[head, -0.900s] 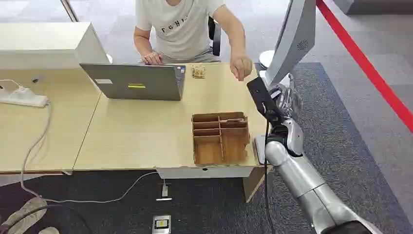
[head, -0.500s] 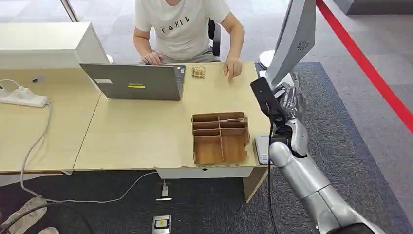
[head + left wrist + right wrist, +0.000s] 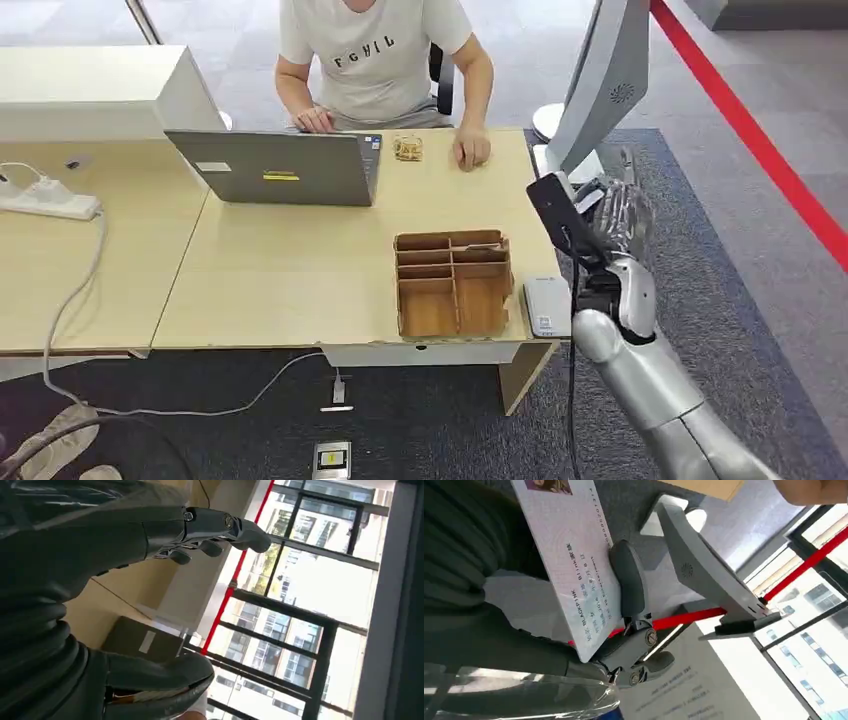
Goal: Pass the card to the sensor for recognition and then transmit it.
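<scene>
The right hand (image 3: 622, 215), at centre right of the head view, pinched the card (image 3: 574, 555). The card's face should be squared to the sensor (image 3: 600, 85) above and presented steadily.

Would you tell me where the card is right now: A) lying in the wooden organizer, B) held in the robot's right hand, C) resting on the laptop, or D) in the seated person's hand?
B: the right hand grips the card, raised beside the desk.
</scene>
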`<state>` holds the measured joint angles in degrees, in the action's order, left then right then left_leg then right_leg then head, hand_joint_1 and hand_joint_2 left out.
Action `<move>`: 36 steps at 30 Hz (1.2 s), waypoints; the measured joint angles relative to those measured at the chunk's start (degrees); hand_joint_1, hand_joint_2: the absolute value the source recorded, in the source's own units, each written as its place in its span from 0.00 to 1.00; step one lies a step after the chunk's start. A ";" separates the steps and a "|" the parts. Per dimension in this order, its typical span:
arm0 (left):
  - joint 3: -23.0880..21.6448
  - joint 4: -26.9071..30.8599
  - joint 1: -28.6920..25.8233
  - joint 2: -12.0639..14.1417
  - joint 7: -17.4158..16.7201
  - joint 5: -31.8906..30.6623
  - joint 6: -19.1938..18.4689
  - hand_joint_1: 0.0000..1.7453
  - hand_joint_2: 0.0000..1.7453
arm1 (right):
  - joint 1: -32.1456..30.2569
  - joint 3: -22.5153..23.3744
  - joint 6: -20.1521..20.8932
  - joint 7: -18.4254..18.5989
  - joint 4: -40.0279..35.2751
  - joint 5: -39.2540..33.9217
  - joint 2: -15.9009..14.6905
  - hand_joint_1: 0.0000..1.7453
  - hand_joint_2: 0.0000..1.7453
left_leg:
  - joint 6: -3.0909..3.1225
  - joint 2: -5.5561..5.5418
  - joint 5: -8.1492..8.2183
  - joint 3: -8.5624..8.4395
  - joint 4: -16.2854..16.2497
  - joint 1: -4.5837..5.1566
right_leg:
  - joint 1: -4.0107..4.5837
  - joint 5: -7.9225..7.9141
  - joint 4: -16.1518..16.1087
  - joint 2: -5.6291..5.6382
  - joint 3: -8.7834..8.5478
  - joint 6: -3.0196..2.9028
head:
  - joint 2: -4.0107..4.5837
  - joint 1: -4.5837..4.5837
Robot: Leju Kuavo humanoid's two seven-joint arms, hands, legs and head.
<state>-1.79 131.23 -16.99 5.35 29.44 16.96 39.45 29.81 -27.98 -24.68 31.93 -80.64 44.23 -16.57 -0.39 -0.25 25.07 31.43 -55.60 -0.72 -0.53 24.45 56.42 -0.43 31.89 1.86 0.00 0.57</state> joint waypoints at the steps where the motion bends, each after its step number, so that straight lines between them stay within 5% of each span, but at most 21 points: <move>1: 0.00 0.00 -0.02 0.22 0.31 0.42 0.00 0.00 1.00 | -1.26 0.42 0.51 -0.33 -1.36 1.74 -0.68 1.00 1.00 | 0.01 0.00 0.01 -0.01 0.00 0.00 | 0.00 0.00 0.00 0.00 0.00 0.00 | 0.00 0.02; 8: -0.35 0.00 -0.07 1.92 1.66 -0.65 0.00 0.00 1.00 | -13.39 4.54 -0.14 -8.10 -8.91 22.40 -2.58 1.00 1.00 | 0.02 -0.04 0.09 0.03 0.03 -0.01 | 0.01 0.07 0.00 0.00 -0.02 -0.02 | 0.00 0.00; 16: -1.84 3.43 0.37 2.03 -8.52 -19.90 0.00 0.00 1.00 | -16.15 4.63 -8.47 -15.45 -2.52 33.94 1.25 1.00 1.00 | -0.01 -0.01 0.07 0.05 0.07 -0.02 | 0.03 0.07 0.01 0.01 -0.03 -0.03 | 0.00 0.02; 27: -8.37 9.42 3.93 4.05 -16.37 -32.39 0.00 0.00 1.00 | -11.85 0.98 -10.75 -15.12 13.54 41.18 8.24 1.00 1.00 | -0.03 -0.02 0.02 0.03 0.06 -0.03 | 0.03 0.06 0.05 -0.01 -0.02 -0.04 | 0.00 0.00; 36: -12.18 11.61 5.91 5.66 -18.58 -32.24 0.00 0.00 1.00 | -10.38 -0.24 -10.80 -14.36 21.84 44.24 10.74 1.00 1.00 | -0.02 -0.02 0.03 0.04 0.05 -0.02 | 0.02 0.07 0.04 -0.01 -0.02 -0.03 | 0.00 0.00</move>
<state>-13.97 142.84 -11.08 11.02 10.86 -15.28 39.45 19.43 -28.22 -35.47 17.57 -58.79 88.48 -5.83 -0.42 -0.27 25.10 31.47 -55.54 -0.74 -0.51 24.52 56.46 -0.44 31.87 1.83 0.00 0.57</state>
